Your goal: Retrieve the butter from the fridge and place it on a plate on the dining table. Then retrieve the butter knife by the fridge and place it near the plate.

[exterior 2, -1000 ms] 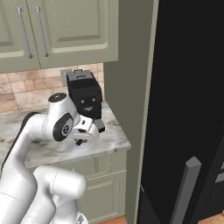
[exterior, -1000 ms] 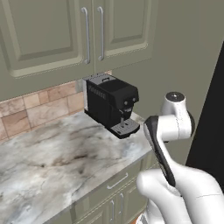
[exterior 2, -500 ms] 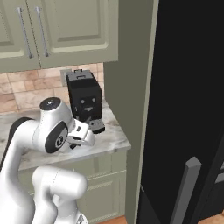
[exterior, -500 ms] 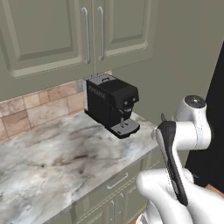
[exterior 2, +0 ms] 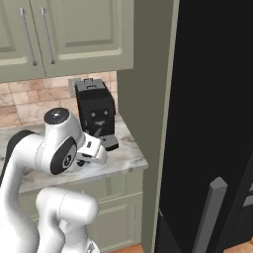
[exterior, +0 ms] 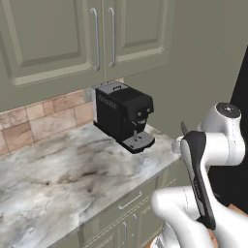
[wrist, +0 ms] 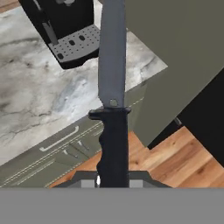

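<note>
Gripper (wrist: 113,181) clenched on black handle of butter knife (wrist: 112,78); grey blade held pointing straight ahead of fingers. Knife tip also seen beside white wrist (exterior: 183,128). Marble-veined wall counter (exterior: 63,179) lies beyond and below gripper, pale green drawers under its edge. Black coffee machine (exterior: 123,115) stands on counter ahead of blade, against tan tile backsplash (exterior: 34,121). Green upper cabinets (exterior: 77,38) hang above. Black fridge (exterior 2: 212,108) stands to gripper's right past green side panel. Wood floor (wrist: 175,162) seen below gripper.
</note>
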Robot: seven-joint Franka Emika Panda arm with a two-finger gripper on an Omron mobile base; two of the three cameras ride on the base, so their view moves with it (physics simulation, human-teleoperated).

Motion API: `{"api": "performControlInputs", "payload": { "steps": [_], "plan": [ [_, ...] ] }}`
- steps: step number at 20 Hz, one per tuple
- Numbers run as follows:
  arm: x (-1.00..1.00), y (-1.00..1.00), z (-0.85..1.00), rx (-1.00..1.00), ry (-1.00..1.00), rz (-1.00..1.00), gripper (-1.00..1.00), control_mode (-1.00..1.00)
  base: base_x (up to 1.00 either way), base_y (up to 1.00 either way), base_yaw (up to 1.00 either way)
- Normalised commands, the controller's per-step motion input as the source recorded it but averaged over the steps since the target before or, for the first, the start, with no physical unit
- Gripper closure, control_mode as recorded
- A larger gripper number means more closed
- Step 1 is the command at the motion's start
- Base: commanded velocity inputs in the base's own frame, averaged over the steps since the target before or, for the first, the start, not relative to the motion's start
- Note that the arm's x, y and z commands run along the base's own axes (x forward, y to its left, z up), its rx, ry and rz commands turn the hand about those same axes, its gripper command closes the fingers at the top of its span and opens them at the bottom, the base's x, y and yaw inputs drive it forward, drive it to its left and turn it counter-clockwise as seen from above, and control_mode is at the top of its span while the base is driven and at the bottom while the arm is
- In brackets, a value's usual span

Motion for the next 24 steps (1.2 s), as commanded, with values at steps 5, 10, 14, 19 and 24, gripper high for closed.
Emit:
{"api": "performControlInputs", "payload": {
  "steps": [5, 10, 14, 19, 24],
  "plan": [
    [-0.12, 0.00, 0.00, 0.00, 0.00, 0.00, 1.00, -1.00, 0.00, 0.00, 0.00],
    [0.00, 0.00, 0.00, 0.00, 0.00, 0.00, 1.00, 1.00, -0.79, 0.00, 0.00],
    [0.00, 0.00, 0.00, 0.00, 0.00, 0.00, 1.00, 1.00, -1.00, 0.00, -0.14],
    [0.00, 0.00, 0.00, 0.00, 0.00, 0.00, 1.00, 1.00, -0.95, 0.02, -0.29],
    [0.00, 0.00, 0.00, 0.00, 0.00, 0.00, 1.00, 1.00, -0.67, 0.01, -0.42]
  ]
}}
